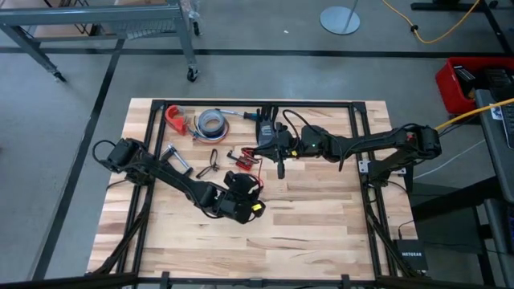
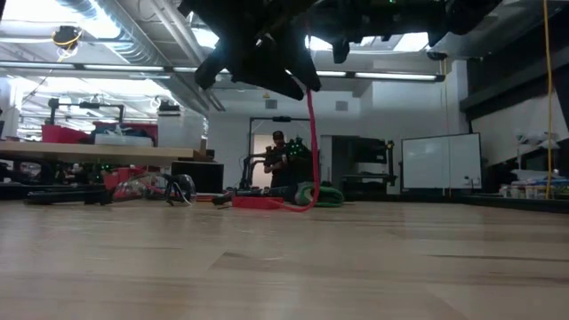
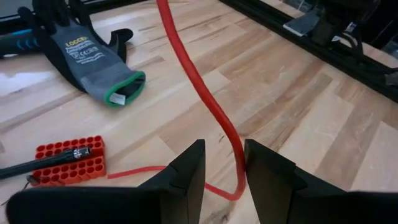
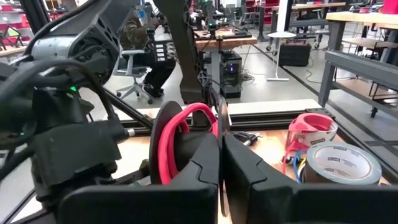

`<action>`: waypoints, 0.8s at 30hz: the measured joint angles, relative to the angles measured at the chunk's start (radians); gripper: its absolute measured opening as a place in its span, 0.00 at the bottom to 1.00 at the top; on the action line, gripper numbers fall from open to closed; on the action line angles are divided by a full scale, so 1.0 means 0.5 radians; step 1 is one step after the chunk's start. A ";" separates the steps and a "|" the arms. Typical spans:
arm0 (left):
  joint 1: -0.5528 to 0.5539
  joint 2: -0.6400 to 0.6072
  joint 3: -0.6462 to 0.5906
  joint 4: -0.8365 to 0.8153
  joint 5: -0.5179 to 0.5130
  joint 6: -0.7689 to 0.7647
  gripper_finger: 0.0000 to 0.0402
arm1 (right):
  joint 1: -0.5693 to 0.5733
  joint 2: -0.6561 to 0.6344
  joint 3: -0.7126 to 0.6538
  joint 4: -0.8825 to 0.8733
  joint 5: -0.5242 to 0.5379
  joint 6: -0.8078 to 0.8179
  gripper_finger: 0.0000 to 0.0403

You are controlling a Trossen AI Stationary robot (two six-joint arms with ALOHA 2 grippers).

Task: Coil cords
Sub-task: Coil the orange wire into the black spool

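The cords show as a thin red lead (image 3: pixel 198 81) and a black one. My right gripper (image 4: pixel 222 162) is shut and level above the table's middle (image 1: pixel 269 151), with red loops (image 4: pixel 177 134) and a black loop (image 4: pixel 154 146) standing just beyond its fingers. From up there the red lead hangs down (image 2: pixel 311 142) to the table, passes between the open fingers of my left gripper (image 3: pixel 224 168), and bends along the boards toward a red bit holder (image 3: pixel 68 163). My left gripper (image 1: pixel 243 183) slants down, just near of my right one. My right gripper is shut by the coiled cords (image 4: pixel 186 112), level, pointing toward the table's left. Its own fingers hide the place of contact, so which strand it has cannot be told. The loops stand upright, clear of the table. My left gripper has the red lead (image 3: pixel 239 155) lying against the inner side of one finger (image 3: pixel 261 168); the other finger stands apart.
A grey and black glove (image 3: pixel 93 56) lies far of my left gripper. A grey tape roll (image 4: pixel 342 163) and a red tape dispenser (image 4: pixel 311 127) sit at the far left. A metal clamp (image 1: pixel 175 156) and a black clip (image 1: pixel 210 164) lie left of centre.
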 joint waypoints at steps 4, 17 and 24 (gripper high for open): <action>0.001 0.000 0.000 -0.043 0.000 -0.043 0.24 | 0.000 0.000 0.001 0.008 -0.006 0.002 0.02; 0.001 0.000 0.000 -0.054 -0.034 -0.025 0.02 | 0.000 0.000 0.002 0.056 -0.185 0.104 0.02; -0.035 0.000 0.000 -0.325 -0.055 -0.224 0.01 | 0.000 -0.041 0.002 -0.001 -0.315 0.166 0.02</action>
